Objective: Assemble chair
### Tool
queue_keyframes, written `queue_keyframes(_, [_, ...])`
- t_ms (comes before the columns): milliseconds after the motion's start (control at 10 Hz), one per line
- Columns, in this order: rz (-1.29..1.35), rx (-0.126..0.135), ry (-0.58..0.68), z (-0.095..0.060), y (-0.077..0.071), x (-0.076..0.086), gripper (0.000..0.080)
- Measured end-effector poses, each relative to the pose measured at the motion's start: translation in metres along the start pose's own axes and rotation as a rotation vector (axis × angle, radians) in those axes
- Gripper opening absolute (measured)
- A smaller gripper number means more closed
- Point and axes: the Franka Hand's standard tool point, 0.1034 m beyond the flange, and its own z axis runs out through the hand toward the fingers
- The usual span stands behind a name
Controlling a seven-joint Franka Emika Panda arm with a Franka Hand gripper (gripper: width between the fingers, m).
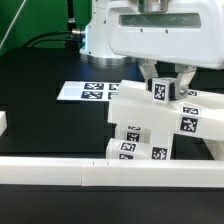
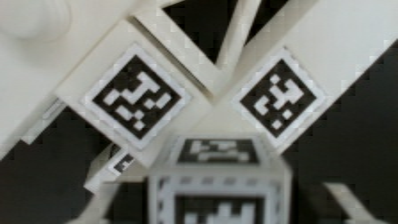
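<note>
White glossy chair (image 1: 138, 112) pieces stood stacked by the worktop's near edge, toward the exterior view's right, just behind the long rail (image 1: 60, 172). The gripper (image 1: 166, 90) had its jaws around the topmost tagged block. A skewed push could topple the stack.

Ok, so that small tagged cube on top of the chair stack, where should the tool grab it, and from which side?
I'd take the small cube by its two side faces, coming straight down from above. It sits topmost on the chair stack, with bigger parts crowding it below. The tool straddles it that way; whether it is clamped is unclear.
</note>
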Motion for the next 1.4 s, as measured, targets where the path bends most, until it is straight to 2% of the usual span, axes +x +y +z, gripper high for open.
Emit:
queue_keyframes(100, [-0.012,0.0,0.0,0.0001,0.0001,0.0001,0.0558])
queue_keyframes(200, [-0.1,-0.003,-0.001,-0.0002,0.0013,0.002,0.0558])
queue_keyframes(300, [-0.128,-0.005,-0.002,-0.0006,0.0001,0.0015,0.063])
queue_keyframes(700, [-0.381,-0.007,-0.002,0.0001,0.0005,0.0015,0.0648])
queue_keyframes(800, [-0.539,-0.028,0.0,-0.0004,0.0009,0.0007,0.0648])
queue_keyframes(1000, [-0.773,-0.041,-0.013,-0.0024,0.0008,0.0007,0.0648])
queue_keyframes(1400, [-1.119,-0.051,-0.011,-0.0031,0.0008,0.0032,0.0648])
